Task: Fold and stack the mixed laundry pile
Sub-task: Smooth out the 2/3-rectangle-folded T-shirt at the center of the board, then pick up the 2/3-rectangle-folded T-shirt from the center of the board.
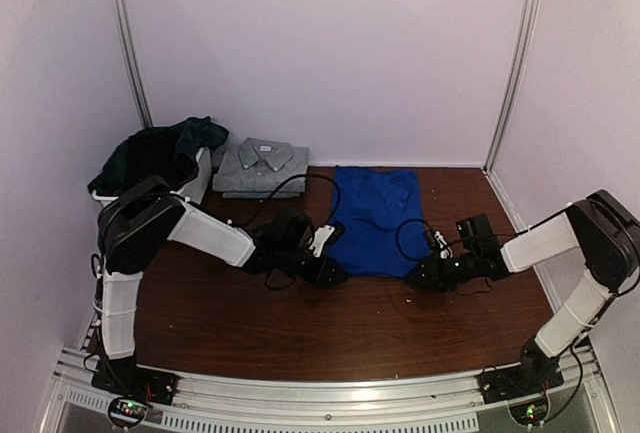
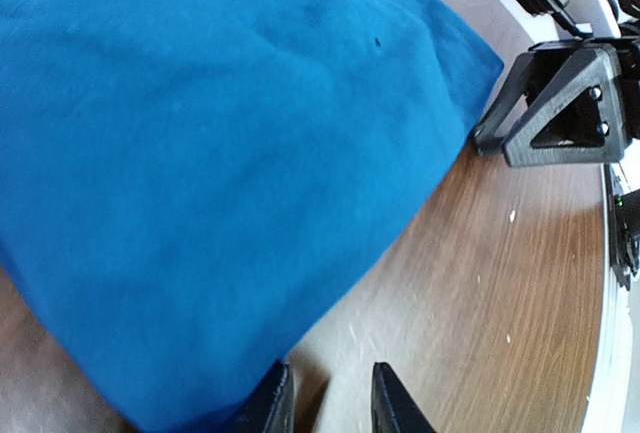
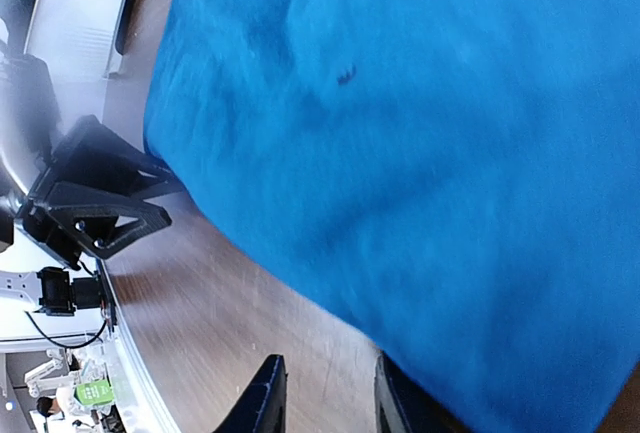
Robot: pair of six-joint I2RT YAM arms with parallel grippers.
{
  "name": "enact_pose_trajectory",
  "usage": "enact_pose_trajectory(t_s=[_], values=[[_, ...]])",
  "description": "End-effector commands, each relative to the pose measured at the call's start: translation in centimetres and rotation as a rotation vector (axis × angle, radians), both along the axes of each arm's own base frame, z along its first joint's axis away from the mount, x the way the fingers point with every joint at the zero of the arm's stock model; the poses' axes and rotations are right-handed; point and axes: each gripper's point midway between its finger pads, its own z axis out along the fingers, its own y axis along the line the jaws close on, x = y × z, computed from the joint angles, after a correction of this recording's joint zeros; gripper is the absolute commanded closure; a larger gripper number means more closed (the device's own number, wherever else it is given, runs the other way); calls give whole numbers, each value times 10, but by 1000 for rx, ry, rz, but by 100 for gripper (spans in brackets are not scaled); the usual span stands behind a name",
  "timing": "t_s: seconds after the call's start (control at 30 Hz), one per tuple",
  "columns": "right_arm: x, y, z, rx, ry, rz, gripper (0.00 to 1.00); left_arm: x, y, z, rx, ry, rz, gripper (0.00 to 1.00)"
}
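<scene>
Where the blue shirt (image 1: 372, 218) lies: it is spread flat on the brown table (image 1: 300, 323), with its length running away from the arms. All places below are given from it.
Left gripper (image 1: 327, 273): it is low at the shirt's near left corner. Its fingers stand a little apart with bare wood between them, and the cloth edge is against one finger. Nothing is pinched.
Right gripper (image 1: 420, 277): it is low at the shirt's near right corner, also with a narrow gap. Cloth lies over one finger, but none is seen inside the gap.
Reason for this placing: the two near corners are probably wanted together, so that the hem can be carried over to the far edge in one fold.
Grey shirt (image 1: 262, 165): it is already folded and lies beyond the blue shirt's far left corner. It is likely the start of the stack.
Basket (image 1: 200, 181): it stands further left of the blue shirt than the grey shirt does. A dark green garment (image 1: 160, 148) hangs over it, not yet folded.
Top camera only: it gives the shirt's whole outline, the grey shirt and the basket. The fingertips are too small there to judge.
Wrist cameras only: each shows the gap of its own fingers and the other gripper at the opposite corner. Both show a small dark speck on the cloth.
</scene>
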Motion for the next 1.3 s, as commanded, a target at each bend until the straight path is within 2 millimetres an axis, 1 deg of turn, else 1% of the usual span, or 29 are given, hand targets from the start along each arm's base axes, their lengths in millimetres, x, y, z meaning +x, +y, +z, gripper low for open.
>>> enact_pose_trajectory(t_s=[0.0, 0.07, 0.1, 0.13, 0.2, 0.3, 0.4, 0.47, 0.6, 0.67, 0.73, 0.8, 0.9, 0.97, 1.0, 1.17, 1.2, 1.27], values=[[-11, -11, 18, -31, -12, -14, 67, -9, 23, 2, 41, 2, 31, 72], [-8, -16, 35, -51, -57, -32, 65, -9, 28, 14, 41, -28, 40, 71], [-6, -21, 40, -66, -62, -50, 65, -7, 30, 22, 40, -43, 51, 71], [-5, -27, 42, -76, -62, -68, 65, -5, 34, 24, 48, -44, 64, 71], [-2, -39, 38, -96, -43, -103, 64, 2, 39, 30, 34, -33, 91, 70], [2, -53, 26, -126, -5, -146, 65, 16, 50, 28, 27, -1, 147, 69], [7, -59, 21, -134, 3, -169, 64, 26, 56, 26, 30, 8, 173, 66], [13, -59, 20, -136, -6, -174, 62, 29, 53, 24, 25, 14, 163, 64], [22, -57, 10, -126, 10, -168, 60, 34, 40, 24, -7, 22, 141, 61], [23, -55, 6, -119, 24, -159, 59, 36, 33, 23, -24, 34, 128, 59], [22, -54, 1, -120, 40, -151, 59, 35, 29, 19, -35, 53, 120, 59], [20, -53, -5, -122, 55, -141, 61, 32, 28, 12, -39, 75, 113, 62], [17, -51, -11, -116, 62, -127, 66, 22, 29, 4, -33, 98, 93, 66], [14, -51, -13, -110, 69, -123, 72, 16, 30, 0, -28, 108, 82, 72], [12, -51, -14, -108, 72, -123, 76, 15, 30, -2, -29, 110, 80, 77], [8, -50, -10, -92, 72, -119, 95, 13, 25, 5, -58, 101, 62, 99], [7, -50, -8, -91, 72, -118, 100, 12, 24, 7, -65, 99, 54, 100], [4, -48, -4, -87, 65, -112, 100, 7, 22, 10, -74, 97, 39, 100]])
